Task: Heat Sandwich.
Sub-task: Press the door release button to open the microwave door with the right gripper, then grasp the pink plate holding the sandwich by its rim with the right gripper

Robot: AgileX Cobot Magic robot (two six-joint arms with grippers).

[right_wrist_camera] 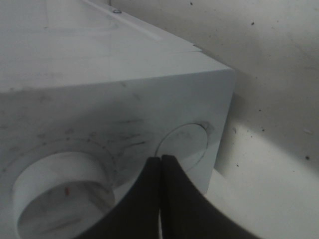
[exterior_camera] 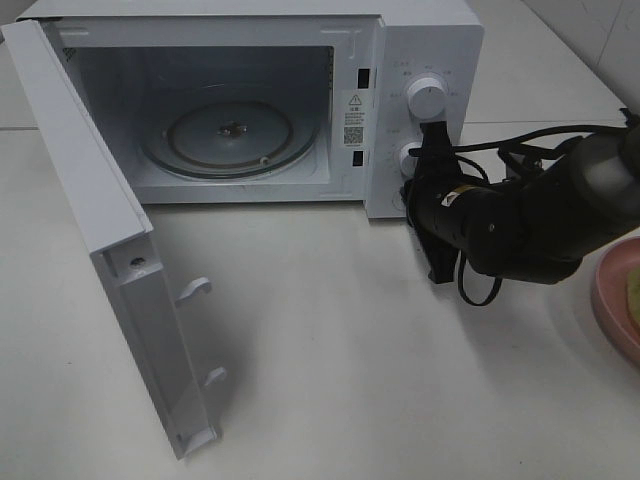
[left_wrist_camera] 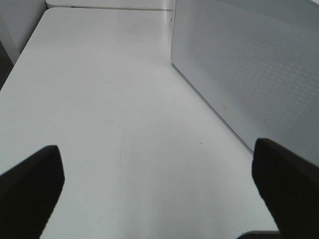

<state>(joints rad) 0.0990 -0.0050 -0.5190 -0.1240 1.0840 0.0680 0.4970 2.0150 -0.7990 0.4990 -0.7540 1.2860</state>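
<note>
1. A matt white tabletop (exterior_camera: 350,350) fills most of the exterior high view, and a pale tiled surface (exterior_camera: 590,40) lies behind it at the far right.
2. A white box-shaped microwave oven (exterior_camera: 430,40) stands at the back of the table. Its hinged door (exterior_camera: 110,240) is swung wide open on the left.
3. A round clear glass turntable (exterior_camera: 230,135) lies in the oven's lit cavity with nothing on it.
4. The sandwich (exterior_camera: 633,285) shows only as a yellowish-green sliver at the right edge of the view. It lies on a round pink plate (exterior_camera: 608,300) on the table, well apart from the oven's opening.
5. The black right arm (exterior_camera: 520,215) reaches from the right to the oven's control panel, beside the lower white round dial (exterior_camera: 410,157).
6. The right gripper (right_wrist_camera: 160,159) has its two dark fingers pressed together with nothing between them. Their tips are at a round flat button (right_wrist_camera: 182,144) on the panel, beside a white dial (right_wrist_camera: 65,189).
7. The left gripper (left_wrist_camera: 159,184) hangs over bare tabletop near the oven's perforated white side panel (left_wrist_camera: 249,64). Its black fingers (left_wrist_camera: 30,184) are spread wide and hold nothing.
</note>
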